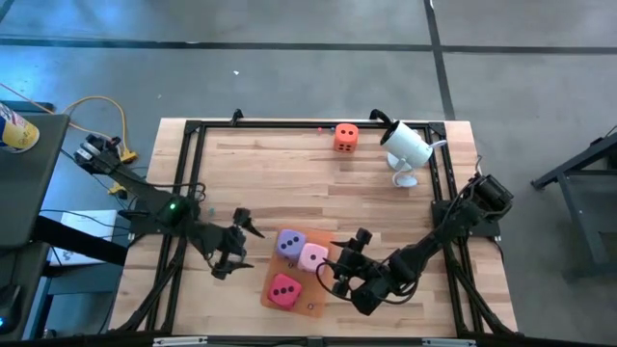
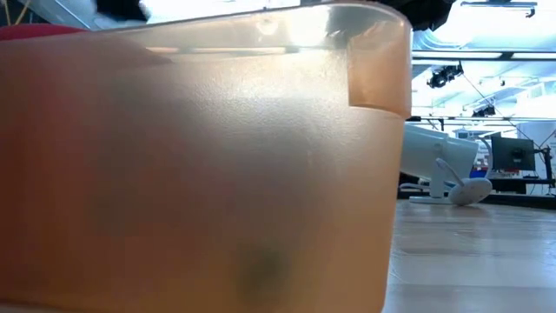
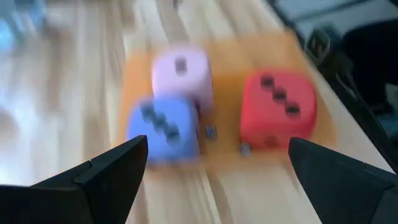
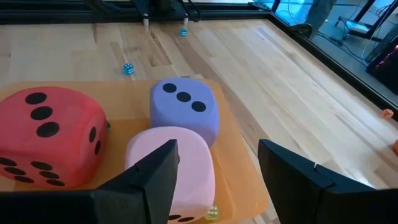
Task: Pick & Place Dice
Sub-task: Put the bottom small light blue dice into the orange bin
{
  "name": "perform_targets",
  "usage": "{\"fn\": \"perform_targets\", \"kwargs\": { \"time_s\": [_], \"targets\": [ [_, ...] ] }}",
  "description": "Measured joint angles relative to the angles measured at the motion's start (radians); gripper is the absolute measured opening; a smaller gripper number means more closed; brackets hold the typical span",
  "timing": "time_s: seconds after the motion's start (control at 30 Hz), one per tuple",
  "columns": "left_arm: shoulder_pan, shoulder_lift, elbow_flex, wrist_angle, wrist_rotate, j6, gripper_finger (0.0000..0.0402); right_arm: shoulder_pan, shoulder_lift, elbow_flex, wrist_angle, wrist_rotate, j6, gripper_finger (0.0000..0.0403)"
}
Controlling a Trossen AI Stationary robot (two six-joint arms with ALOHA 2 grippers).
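Observation:
Three dice sit in the orange bin [image 1: 310, 306] near the table's near edge: purple [image 1: 291, 242], pink [image 1: 313, 256] and red [image 1: 282, 290]. The orange die [image 1: 346, 137] rests alone on the wood by the far edge. My left gripper [image 1: 241, 246] is open just left of the bin and faces the purple die [image 3: 163, 127] and red die [image 3: 278, 109]. My right gripper [image 1: 339, 262] is open at the bin's right side. The pink die [image 4: 171, 168] lies close beside one of its fingers [image 4: 155, 180], not between the two.
A white camera [image 1: 405, 146] stands on the table by the far right corner, right of the orange die. A black frame [image 1: 193, 130] runs around the tabletop. In the low view the orange bin [image 2: 200, 156] blocks most of the picture. Bare wood lies mid-table.

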Motion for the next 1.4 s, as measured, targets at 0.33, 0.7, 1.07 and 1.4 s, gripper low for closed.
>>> {"fn": "perform_targets", "kwargs": {
  "time_s": [0.33, 0.7, 1.07, 1.4],
  "targets": [
    [-0.049, 0.003, -0.001, -0.175, 0.139, -0.261, 0.0378, -0.03, 0.0, 0.0, -0.001, 0.006, 0.003, 0.0212],
    [-0.087, 0.099, -0.001, -0.141, 0.139, -0.279, 0.0378, -0.077, 0.0, 0.0, -0.002, -0.069, 0.07, 0.0212],
    [-0.097, 0.185, -0.002, -0.144, 0.128, -0.299, 0.0378, -0.076, 0.0, 0.0, -0.001, -0.08, 0.106, 0.0212],
    [-0.163, 0.19, -0.002, -0.168, 0.111, -0.307, 0.0378, -0.076, 0.0, 0.0, 0.007, -0.074, 0.106, 0.0212]
  ]
}}
